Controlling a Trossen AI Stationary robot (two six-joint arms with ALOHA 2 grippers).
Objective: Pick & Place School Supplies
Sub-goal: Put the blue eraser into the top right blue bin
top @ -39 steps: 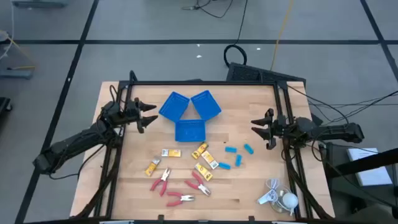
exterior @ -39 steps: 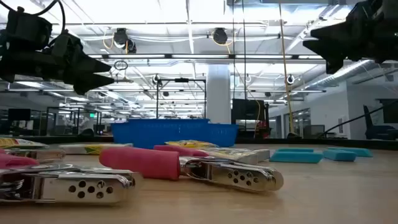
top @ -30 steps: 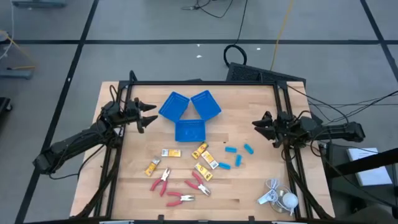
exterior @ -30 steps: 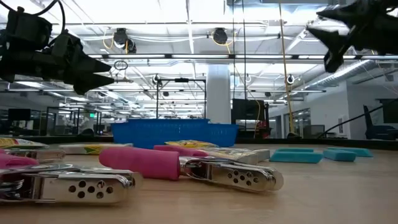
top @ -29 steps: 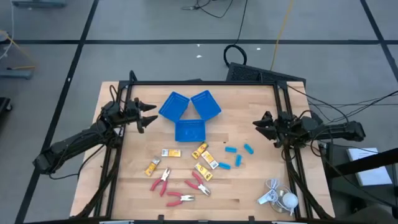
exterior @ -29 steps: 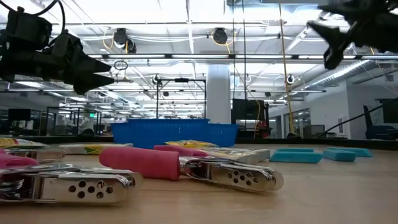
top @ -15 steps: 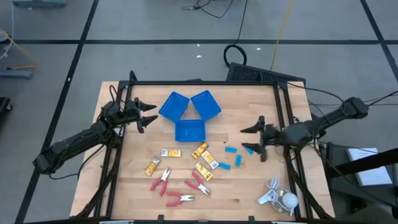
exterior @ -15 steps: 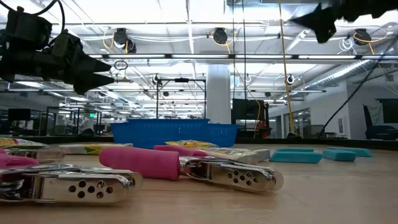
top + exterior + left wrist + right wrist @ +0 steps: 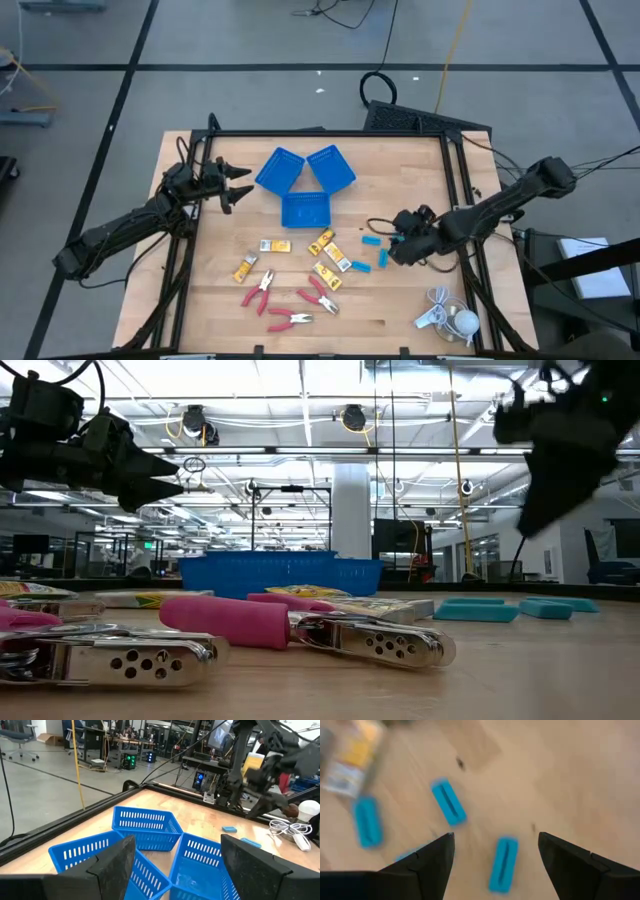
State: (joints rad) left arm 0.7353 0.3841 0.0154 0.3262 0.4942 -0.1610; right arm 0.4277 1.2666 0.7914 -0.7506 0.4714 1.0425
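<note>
Four light-blue pieces lie flat at table 4 o'clock, oblong, smooth, slotted | right gripper poised just above them, fingers spread wide, nothing held | risk: neighbours close, one may be nudged or two pinched together | left gripper parked open at 10 o'clock by blue trays.

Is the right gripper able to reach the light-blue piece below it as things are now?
Probably yes. The right gripper is open above the light-blue piece, and in the right wrist view nothing lies between its fingers and that piece; the other blue pieces lie apart from it.
</note>
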